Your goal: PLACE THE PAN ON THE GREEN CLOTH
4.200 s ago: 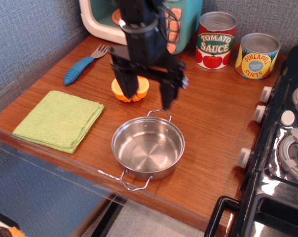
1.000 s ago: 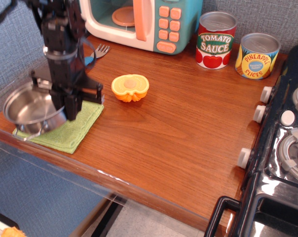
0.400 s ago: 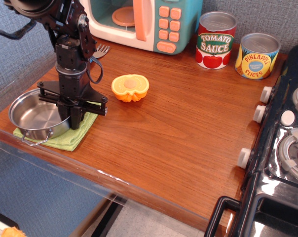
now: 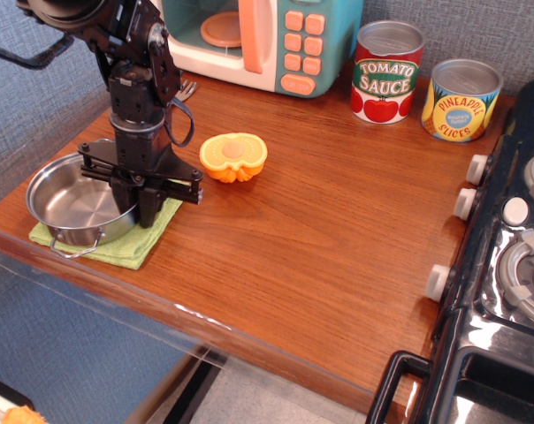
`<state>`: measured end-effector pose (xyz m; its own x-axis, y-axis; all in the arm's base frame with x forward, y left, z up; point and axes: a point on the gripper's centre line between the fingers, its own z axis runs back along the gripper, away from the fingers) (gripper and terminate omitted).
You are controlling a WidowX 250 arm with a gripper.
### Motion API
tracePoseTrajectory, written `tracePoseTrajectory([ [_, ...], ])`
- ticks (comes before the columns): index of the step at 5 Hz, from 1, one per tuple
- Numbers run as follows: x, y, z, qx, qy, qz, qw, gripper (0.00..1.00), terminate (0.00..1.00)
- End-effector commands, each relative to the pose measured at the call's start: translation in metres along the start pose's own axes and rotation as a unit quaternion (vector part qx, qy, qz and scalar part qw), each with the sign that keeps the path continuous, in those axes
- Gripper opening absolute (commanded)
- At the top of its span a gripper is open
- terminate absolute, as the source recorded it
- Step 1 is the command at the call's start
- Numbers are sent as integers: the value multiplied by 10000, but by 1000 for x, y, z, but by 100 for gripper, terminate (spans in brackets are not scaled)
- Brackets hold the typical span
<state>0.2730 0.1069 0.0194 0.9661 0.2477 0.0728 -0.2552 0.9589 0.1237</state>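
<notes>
The shiny steel pan (image 4: 72, 201) sits on the light green cloth (image 4: 136, 248) at the left front of the wooden table and covers most of it. One wire loop handle (image 4: 72, 248) points toward the front edge. My black gripper (image 4: 135, 212) comes down from above at the pan's right rim, with one finger inside the pan and one outside. It is shut on the rim. The far handle is hidden behind the arm.
An orange half (image 4: 233, 156) lies just right of the gripper. A toy microwave (image 4: 249, 35) stands at the back, with a fork (image 4: 186, 88) beside it. A tomato sauce can (image 4: 387, 71) and a pineapple can (image 4: 461, 99) stand at the back right. A toy stove (image 4: 514, 265) fills the right side.
The pan was carried from the table's middle to the left and lowered onto the green cloth. Since the last frame, gripper and pan have shifted slightly right together.
</notes>
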Motion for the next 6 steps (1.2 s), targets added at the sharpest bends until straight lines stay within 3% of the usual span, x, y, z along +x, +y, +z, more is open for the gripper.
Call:
tracePoseTrajectory([
  [1,-5,-1,51,-515,-499,-131,9973,100,0],
  [2,-10,-14,77,-725,-468,-544,9948,100,0],
  [4,-9,-31,74,-594,-310,-1282,9895,100,0],
  [5,-6,-32,73,-439,-425,-1564,9858,100,0],
  [6,-6,-32,73,-439,-425,-1564,9858,100,100],
])
